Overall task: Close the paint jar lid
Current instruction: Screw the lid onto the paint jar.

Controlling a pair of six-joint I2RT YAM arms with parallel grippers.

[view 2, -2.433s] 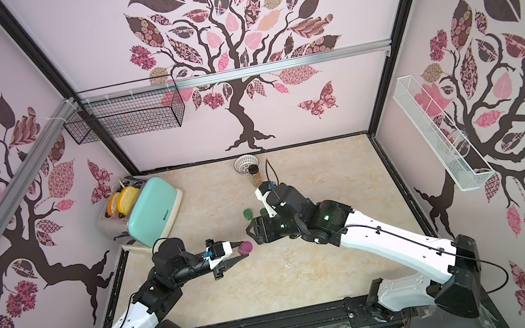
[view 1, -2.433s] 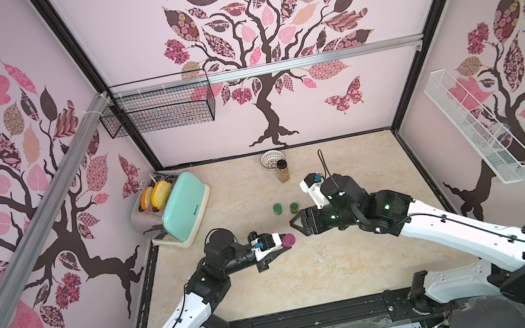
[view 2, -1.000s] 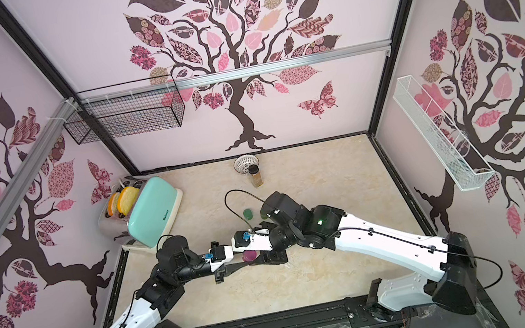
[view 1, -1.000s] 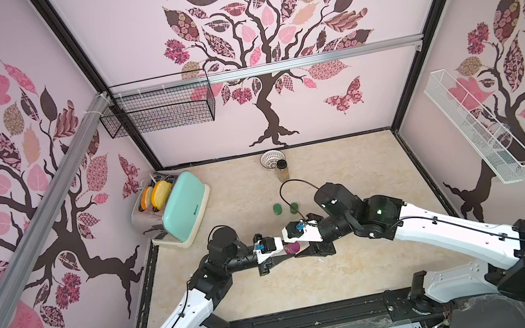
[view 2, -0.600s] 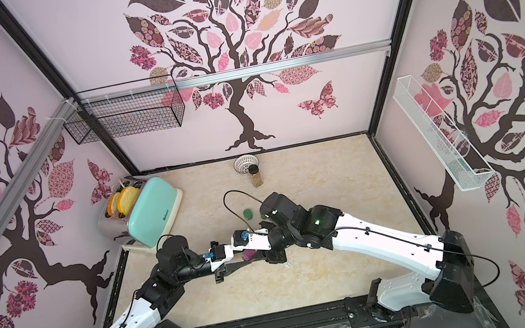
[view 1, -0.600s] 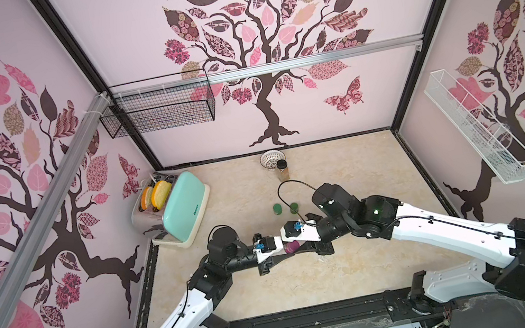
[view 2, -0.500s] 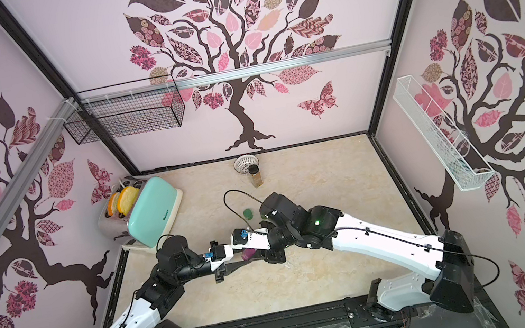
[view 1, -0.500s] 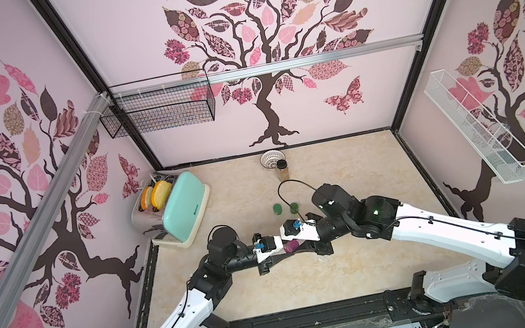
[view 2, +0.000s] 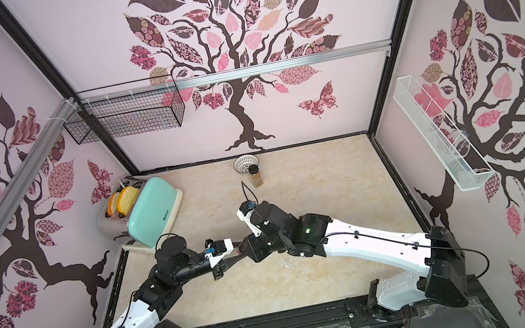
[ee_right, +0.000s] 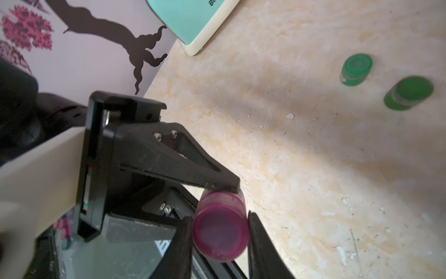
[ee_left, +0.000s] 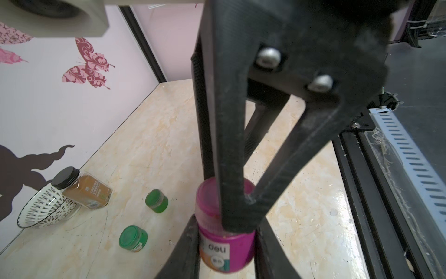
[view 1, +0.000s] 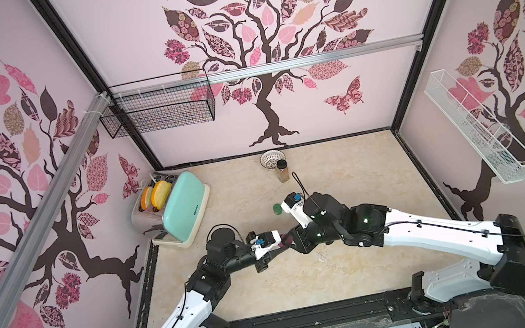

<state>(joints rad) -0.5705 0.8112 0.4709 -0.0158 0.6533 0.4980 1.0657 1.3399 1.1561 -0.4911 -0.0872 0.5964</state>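
A magenta paint jar [ee_left: 226, 248] with a "deli" label is held above the table between the two arms. My left gripper [ee_left: 226, 241] is shut on the jar's body, one finger on each side. The jar's magenta lid [ee_right: 220, 232] sits on the jar's mouth, and my right gripper [ee_right: 220, 238] is shut on it, its fingers [ee_left: 239, 217] reaching over the lid. In both top views the two grippers meet tip to tip, left gripper [view 1: 272, 244] against right gripper [view 1: 292, 240], with only a sliver of the paint jar [view 2: 240, 246] showing.
Two small green paint jars [ee_left: 156, 201] [ee_left: 132, 238] stand on the marble tabletop beyond the grippers. Farther back, a spice jar [ee_left: 84, 190] stands in front of a patterned bowl [ee_left: 45, 210]. A mint toaster [view 1: 184, 204] sits at the left wall. The black front rail [ee_left: 357, 169] is close.
The right arm came over to the jar held by the left gripper, closed its jaws on the lid, and has since rolled its wrist. The left gripper has stayed put.
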